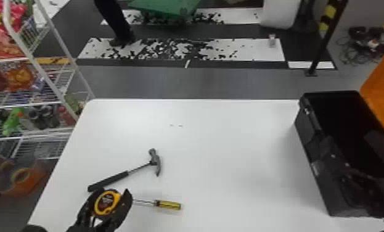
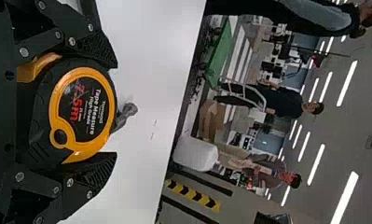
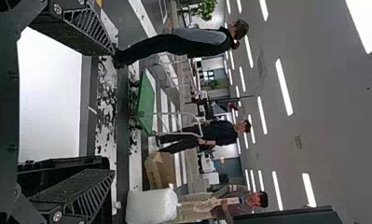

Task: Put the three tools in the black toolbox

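Held above the table's near left part, my left gripper [image 1: 114,192] is shut on the yellow-and-black tape measure [image 1: 107,202]. In the left wrist view both fingers of this gripper [image 2: 114,111] press the sides of the tape measure [image 2: 85,111]. Just beyond it lies the hammer [image 1: 123,175], head pointing right; part of its head [image 2: 124,116] peeks out behind the tape. A screwdriver [image 1: 168,205] with a yellow handle rests right of the gripper, its shaft toward it. My right gripper [image 1: 351,149] is over the open black toolbox [image 1: 319,182], its fingers wide apart in the right wrist view [image 3: 113,112].
The white table [image 1: 225,148] spreads between the tools and the toolbox at its right edge. Past that edge stands an orange panel [image 1: 382,92]. A wire shelf [image 1: 27,106] with packaged goods stands beyond the left edge.
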You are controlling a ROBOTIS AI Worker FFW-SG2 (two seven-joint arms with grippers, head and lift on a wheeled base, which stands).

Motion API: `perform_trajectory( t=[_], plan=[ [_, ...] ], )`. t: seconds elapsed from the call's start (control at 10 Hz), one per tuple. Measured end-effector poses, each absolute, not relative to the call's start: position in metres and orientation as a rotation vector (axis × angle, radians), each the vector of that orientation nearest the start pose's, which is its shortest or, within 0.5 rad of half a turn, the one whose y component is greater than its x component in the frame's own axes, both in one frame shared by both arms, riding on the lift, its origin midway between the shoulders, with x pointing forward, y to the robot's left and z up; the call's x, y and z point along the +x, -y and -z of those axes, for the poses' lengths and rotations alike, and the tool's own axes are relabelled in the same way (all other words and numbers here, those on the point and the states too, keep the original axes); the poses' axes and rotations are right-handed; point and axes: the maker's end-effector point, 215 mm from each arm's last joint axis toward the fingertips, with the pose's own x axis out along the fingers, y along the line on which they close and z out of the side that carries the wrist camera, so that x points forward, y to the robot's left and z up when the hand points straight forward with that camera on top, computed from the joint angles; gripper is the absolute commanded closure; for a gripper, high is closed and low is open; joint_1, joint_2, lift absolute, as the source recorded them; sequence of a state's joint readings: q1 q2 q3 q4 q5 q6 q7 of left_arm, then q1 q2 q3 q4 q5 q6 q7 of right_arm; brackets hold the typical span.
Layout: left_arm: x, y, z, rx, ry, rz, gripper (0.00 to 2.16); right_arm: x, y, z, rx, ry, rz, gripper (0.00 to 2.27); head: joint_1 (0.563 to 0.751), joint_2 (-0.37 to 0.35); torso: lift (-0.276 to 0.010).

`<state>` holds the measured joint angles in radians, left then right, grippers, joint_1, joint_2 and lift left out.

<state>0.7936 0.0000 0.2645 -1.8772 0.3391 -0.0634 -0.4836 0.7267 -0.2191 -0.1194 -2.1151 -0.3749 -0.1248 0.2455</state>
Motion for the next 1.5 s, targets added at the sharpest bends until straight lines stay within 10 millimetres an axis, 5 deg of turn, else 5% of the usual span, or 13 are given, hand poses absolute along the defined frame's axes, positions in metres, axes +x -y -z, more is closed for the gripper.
perform_trajectory(
  t=[0.3, 0.8, 1.1, 1.5],
  plan=[
    [0.302, -0.255, 0.459, -0.342, -0.460, 0.288, 1.83, 0.375, 0.249, 0.333, 0.140, -0.030, -0.251, 0.10, 0.695, 0.018, -0.055],
    [0.279, -0.234, 0.452, -0.661, -0.728, 0.453, 1.83, 0.368, 0.242, 0.333, 0.152, -0.035, -0.280, 0.10, 0.695, -0.010, -0.055],
    [0.265, -0.203, 0.438, -0.768, -0.860, 0.533, 1.83, 0.366, 0.241, 0.330, 0.168, -0.023, -0.293, 0.10, 0.695, -0.060, -0.055],
    [0.293, -0.192, 0.416, -0.773, -0.892, 0.562, 1.83, 0.361, 0.235, 0.321, 0.183, -0.002, -0.353, 0.10, 0.695, -0.079, -0.055]
  ],
)
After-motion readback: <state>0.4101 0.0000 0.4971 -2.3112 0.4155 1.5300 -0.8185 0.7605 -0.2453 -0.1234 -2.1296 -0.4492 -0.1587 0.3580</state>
